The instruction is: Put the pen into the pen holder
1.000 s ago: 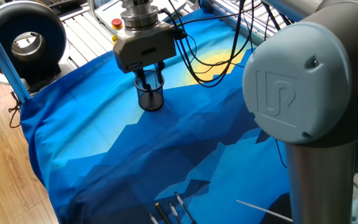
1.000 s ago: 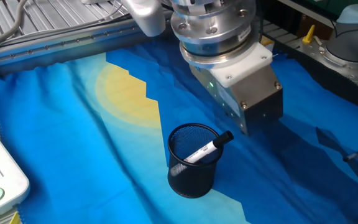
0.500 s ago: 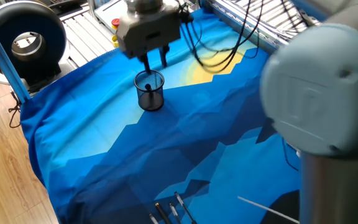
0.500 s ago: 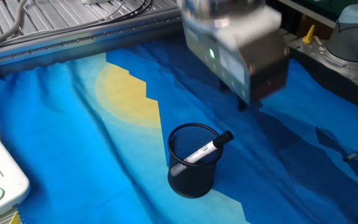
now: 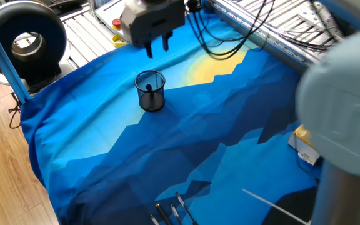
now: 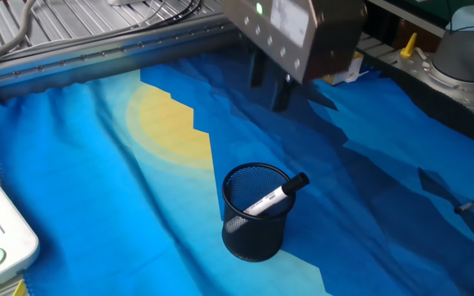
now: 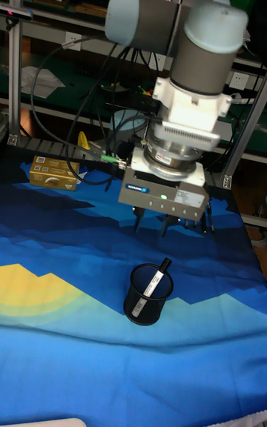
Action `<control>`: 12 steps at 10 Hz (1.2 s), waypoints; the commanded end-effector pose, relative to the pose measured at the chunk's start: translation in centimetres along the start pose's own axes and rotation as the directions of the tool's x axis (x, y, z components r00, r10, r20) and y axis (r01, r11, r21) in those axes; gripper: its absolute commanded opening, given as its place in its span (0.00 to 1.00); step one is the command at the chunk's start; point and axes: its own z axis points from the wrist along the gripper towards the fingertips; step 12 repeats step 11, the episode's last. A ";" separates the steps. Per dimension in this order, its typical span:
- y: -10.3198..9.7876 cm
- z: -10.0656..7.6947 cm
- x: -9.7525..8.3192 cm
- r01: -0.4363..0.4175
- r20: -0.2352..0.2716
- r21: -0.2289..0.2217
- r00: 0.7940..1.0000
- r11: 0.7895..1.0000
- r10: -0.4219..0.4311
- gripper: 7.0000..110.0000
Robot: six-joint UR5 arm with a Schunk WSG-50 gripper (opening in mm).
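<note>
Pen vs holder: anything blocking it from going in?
Nothing visible. The pen already sits inside the pen holder, leaning on the rim with its black cap poking out. The claw hangs above, apart from both, holding nothing; only open air lies between it and the cup.

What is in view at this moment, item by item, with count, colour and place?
Black wire-mesh pen holder: one, upright on the cloth near its middle.
White marker pen with black cap: one, leaning inside the holder, cap above the rim.
Blue and yellow cloth: one, covering the table.
Dark pens: a small group, at the cloth's near edge.
Thin white rod: one, beside them.
Yellow box: one, right edge.
Gripper: one, grey, open, above the holder, holding nothing.
</note>
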 end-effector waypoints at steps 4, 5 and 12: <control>-2.6 -0.1 1.5 0.020 0.017 0.015 1.000 1.000 -0.021 0.36; -2.5 0.0 1.5 0.017 0.014 0.010 1.000 1.000 -0.017 0.36; -2.2 0.8 1.4 0.012 -0.001 -0.006 1.000 1.000 -0.012 0.36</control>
